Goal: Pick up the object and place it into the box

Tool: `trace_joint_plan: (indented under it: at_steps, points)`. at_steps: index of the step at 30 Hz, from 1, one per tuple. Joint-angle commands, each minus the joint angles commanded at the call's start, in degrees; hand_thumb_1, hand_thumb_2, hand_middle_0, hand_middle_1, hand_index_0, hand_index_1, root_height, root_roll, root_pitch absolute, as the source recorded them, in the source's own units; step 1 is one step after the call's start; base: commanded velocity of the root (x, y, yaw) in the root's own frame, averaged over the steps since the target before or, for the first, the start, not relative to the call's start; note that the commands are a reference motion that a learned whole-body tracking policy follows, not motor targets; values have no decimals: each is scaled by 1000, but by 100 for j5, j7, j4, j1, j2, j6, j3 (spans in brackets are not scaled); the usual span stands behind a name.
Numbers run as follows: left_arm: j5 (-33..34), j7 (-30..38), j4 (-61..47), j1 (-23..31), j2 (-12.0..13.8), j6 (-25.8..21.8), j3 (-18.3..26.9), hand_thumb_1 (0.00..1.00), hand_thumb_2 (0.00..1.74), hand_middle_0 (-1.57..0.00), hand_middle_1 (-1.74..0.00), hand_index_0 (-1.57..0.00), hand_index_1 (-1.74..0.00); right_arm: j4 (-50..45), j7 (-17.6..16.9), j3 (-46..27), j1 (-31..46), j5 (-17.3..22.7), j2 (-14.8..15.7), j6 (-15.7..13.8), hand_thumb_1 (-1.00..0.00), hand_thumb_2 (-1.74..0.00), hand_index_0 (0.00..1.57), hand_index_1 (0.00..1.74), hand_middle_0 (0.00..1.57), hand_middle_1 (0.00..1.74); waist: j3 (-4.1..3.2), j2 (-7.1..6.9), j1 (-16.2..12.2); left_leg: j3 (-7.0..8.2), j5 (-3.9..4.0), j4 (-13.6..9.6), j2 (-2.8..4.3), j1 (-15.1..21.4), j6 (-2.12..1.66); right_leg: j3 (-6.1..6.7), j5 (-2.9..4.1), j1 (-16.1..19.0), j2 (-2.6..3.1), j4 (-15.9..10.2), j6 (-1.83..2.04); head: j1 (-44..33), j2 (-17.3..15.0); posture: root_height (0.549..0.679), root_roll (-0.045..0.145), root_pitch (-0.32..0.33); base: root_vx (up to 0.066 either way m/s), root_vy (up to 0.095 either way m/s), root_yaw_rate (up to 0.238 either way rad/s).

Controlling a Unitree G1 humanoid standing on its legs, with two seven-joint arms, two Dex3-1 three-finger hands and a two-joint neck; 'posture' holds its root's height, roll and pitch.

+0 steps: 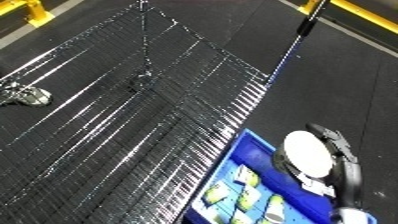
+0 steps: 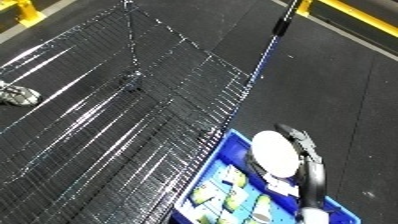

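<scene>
right hand (image 1: 333, 150): black, built of jointed finger segments with rounded ends and a dull sheen
fingers (image 2: 300, 139): dark, slim, with paler grey glints along their edges
forearm (image 1: 348, 186): silver-grey and white tube shape at the near right, smooth and slightly glossy
wrist: black hand meets the pale forearm at a darker band
left hand: does not show in either view

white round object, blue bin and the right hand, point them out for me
white round object (image 1: 307, 153), left eye view, middle of its flat white face
blue bin (image 1: 245, 145), left eye view, upper left rim
right hand (image 2: 306, 150), right eye view, black fingers curled round the object's right edge
</scene>
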Motion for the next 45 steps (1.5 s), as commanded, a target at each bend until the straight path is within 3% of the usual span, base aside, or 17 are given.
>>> trace_joint_plan:
  at_steps: [9,19,27,34,45]
  points:
    - [-20,24,109,-57,-113,-101,-109,1000,1740,-1570,-1740,-1570,-1740,454,180,-23,161,364,80,-210,0,0,0,0,0,0,0,90,-151,101,-13,-9,34,85,-23,87,37,30,2,-114,37,100,-12,665,91,-5,-8,21,-67]
    - [-63,32,138,-55,-137,-72,-115,1000,1740,-1570,-1740,-1570,-1740,559,208,33,193,384,174,-255,0,0,0,0,0,0,0,142,-119,51,17,-86,9,116,-31,67,47,48,-12,-130,49,73,-114,666,91,-3,-2,5,35]
    - [-157,23,126,4,-181,-75,-110,1000,1740,-1570,-1740,-1570,-1740,360,394,144,217,273,271,-155,0,0,0,0,0,0,0,116,-50,-3,60,-64,3,95,-45,32,22,63,-9,-74,17,-79,-372,666,91,-8,9,19,49]
    - [-193,84,95,66,-210,-46,-94,1000,1740,-1570,-1740,-1570,-1740,78,613,373,188,93,417,-85,0,0,0,0,0,0,-3,-3,113,-99,72,-107,-23,95,-25,-31,-1,130,8,-24,-6,-342,-590,666,87,-17,12,1,109]
    - [-292,152,100,142,-184,-8,4,1000,1740,-1570,-1740,-1570,-1740,-247,913,746,-14,-131,626,133,0,0,0,0,0,0,-61,-274,536,-375,139,-207,-92,48,-2,-254,-57,301,45,48,-88,-945,-1059,666,75,-32,17,-2,184]
